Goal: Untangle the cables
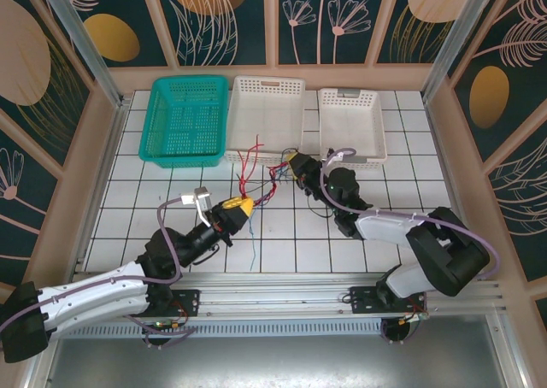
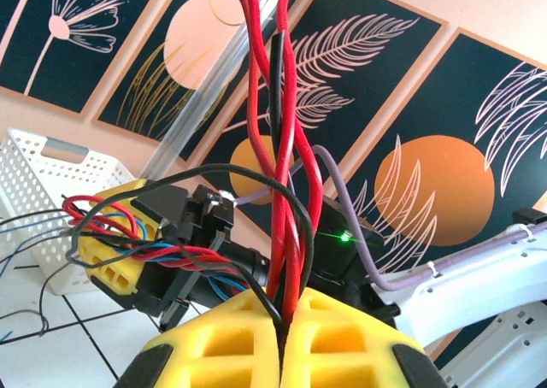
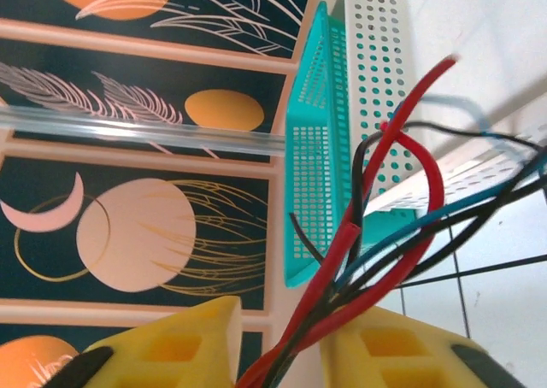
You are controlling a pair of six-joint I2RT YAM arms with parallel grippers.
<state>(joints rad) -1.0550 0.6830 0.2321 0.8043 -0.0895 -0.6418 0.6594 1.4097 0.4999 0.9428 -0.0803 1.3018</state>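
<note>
Top external, outstretched left pincer (image 1: 244, 207) clamping cables (image 1: 272, 181)

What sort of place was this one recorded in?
Probably a purpose-built robot work cell, not a home: a white tiled table boxed in by printed wall panels, with plastic sorting baskets along the back.

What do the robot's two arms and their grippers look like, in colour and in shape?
The left arm and right arm have white link covers between black joints. A thin purple cable runs along each. The left gripper and right gripper each have a black body and two blocky yellow fingers with a recessed grid pattern.
</note>
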